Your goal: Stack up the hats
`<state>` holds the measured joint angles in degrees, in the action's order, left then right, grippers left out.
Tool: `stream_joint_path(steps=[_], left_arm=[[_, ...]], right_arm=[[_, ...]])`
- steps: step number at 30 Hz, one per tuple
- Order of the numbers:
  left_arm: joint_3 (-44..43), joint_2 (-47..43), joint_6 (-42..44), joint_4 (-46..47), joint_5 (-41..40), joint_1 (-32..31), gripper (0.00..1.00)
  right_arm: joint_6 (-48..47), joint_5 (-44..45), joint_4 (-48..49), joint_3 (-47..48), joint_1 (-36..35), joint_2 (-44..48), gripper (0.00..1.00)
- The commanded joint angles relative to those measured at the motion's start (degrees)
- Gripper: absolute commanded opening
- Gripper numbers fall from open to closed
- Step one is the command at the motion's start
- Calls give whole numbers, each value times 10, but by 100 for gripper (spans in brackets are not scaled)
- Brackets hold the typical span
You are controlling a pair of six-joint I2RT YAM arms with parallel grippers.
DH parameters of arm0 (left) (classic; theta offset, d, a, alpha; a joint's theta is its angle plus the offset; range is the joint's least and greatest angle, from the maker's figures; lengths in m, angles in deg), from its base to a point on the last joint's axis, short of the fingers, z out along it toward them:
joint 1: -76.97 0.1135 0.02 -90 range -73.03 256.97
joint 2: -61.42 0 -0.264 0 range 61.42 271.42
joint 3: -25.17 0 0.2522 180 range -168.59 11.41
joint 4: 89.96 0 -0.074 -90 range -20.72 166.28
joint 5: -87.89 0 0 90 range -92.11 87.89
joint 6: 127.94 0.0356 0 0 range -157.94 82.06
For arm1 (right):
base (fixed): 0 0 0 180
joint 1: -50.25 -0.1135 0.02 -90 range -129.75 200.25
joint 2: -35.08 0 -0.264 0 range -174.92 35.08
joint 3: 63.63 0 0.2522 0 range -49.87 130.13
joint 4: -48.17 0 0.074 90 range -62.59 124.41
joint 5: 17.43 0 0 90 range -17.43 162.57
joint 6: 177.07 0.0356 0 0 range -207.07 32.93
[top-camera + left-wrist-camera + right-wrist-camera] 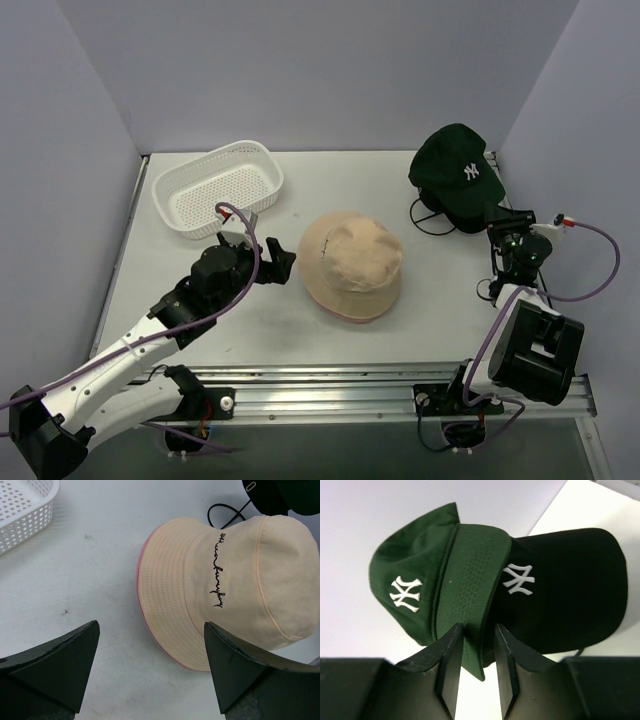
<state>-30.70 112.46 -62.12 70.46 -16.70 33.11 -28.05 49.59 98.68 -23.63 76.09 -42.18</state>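
Far right on the table (300, 330), my right gripper (479, 630) is slightly open at the brim of the green cap (420, 570), overlapping the black cap (570, 590); my left gripper (151, 625) is gaping empty beside the tan hat (240, 580) covering the pink hat (140, 565).

Tan bucket hat (352, 262) mid-table; dark green cap (455, 170) far right; white basket (215, 185) far left; left pincer (285, 262) beside hat.

Left of the tan hat (352, 262), bare table (300, 330) reaches to the left gripper (283, 262), whose jaws are wide apart. Far-left of the hat stands the basket (276, 178). Right of the hat, a black cord (425, 218) and the black cap (478, 212) block the way. There the right gripper (479, 635) is slightly open at the brim of the green cap (415, 565).
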Motion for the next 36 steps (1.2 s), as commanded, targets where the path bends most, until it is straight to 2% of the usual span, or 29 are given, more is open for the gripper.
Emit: stream_joint_path(steps=[1,6,12,26,36], left_arm=[[-12,-9,10,11,-4,-3,94],[-14,-9,9,10,-1,-4,94],[-14,-19,9,9,-2,-6,94],[-14,-19,10,7,-3,-11,94],[-15,-16,10,8,-3,-11,94]], right_arm=[[-23,4,-9,25,5,11,28],[-28,5,-36,61,5,15,33],[-25,-13,-38,93,4,-21,33],[-1,-17,-10,102,20,-83,0],[37,-65,49,101,28,-170,0]])
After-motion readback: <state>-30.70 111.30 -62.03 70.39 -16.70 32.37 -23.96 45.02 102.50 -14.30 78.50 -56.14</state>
